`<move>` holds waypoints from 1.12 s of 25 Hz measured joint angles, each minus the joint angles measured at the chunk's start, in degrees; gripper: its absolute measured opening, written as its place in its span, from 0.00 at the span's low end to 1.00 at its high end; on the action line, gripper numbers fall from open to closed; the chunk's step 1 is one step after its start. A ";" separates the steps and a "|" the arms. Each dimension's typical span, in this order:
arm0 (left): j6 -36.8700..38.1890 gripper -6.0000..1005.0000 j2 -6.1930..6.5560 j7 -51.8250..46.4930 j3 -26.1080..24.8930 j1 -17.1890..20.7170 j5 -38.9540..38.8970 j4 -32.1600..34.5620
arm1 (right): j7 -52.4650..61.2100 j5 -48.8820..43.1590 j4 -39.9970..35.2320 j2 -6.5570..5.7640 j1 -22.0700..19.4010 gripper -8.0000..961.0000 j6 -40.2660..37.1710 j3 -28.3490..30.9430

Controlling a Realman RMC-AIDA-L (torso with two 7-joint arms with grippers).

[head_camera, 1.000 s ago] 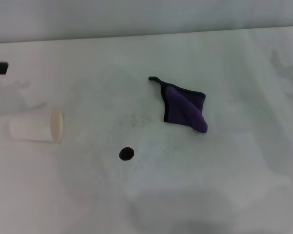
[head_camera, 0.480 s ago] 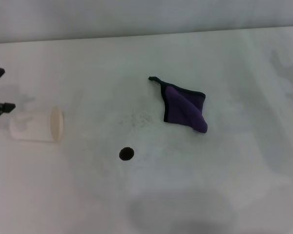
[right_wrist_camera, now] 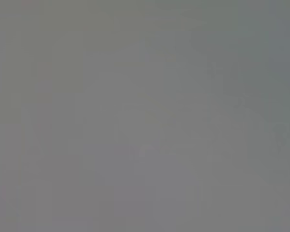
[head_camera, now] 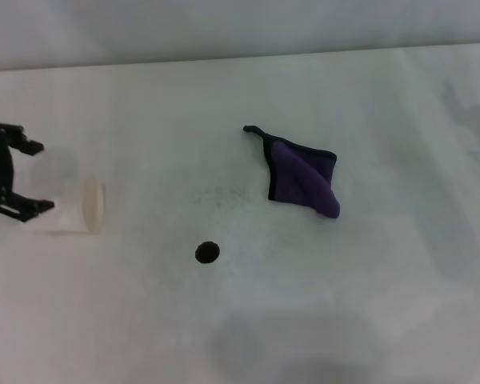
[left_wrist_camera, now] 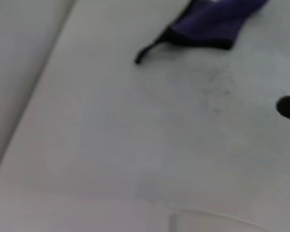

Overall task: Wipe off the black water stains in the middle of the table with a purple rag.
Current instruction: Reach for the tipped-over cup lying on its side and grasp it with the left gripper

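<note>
The purple rag [head_camera: 304, 180] lies flat on the white table [head_camera: 400, 304], right of centre, its black loop pointing to the far left. The black water stain [head_camera: 207, 253] is a small round spot in front of it and to the left, apart from the rag. My left gripper [head_camera: 34, 178] is open at the table's left edge, its fingers above the closed end of a lying paper cup [head_camera: 72, 210]. The left wrist view shows the rag [left_wrist_camera: 217, 21] and the stain [left_wrist_camera: 288, 106]. My right gripper is out of view.
A faint grey speckled smudge [head_camera: 220, 196] lies between the stain and the rag. The white paper cup lies on its side with its mouth toward the table's middle. The table's far edge meets a pale wall [head_camera: 224, 24].
My left gripper has moved in from the left edge and now is open above the cup's closed end. The rag and the stain have not moved.
</note>
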 joint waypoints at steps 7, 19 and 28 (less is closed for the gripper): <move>1.29 0.87 -1.83 -0.30 3.58 -0.78 3.79 -0.16 | 0.01 0.11 0.57 -0.04 -0.15 0.86 -0.05 1.25; 7.44 0.87 -3.83 -0.62 5.82 -1.33 8.76 -3.44 | 0.01 0.11 1.94 -0.05 -0.04 0.86 0.13 1.50; 9.80 0.87 -3.93 -0.49 6.65 -2.14 9.07 -7.66 | 0.01 0.11 2.03 -0.05 0.06 0.86 0.31 1.50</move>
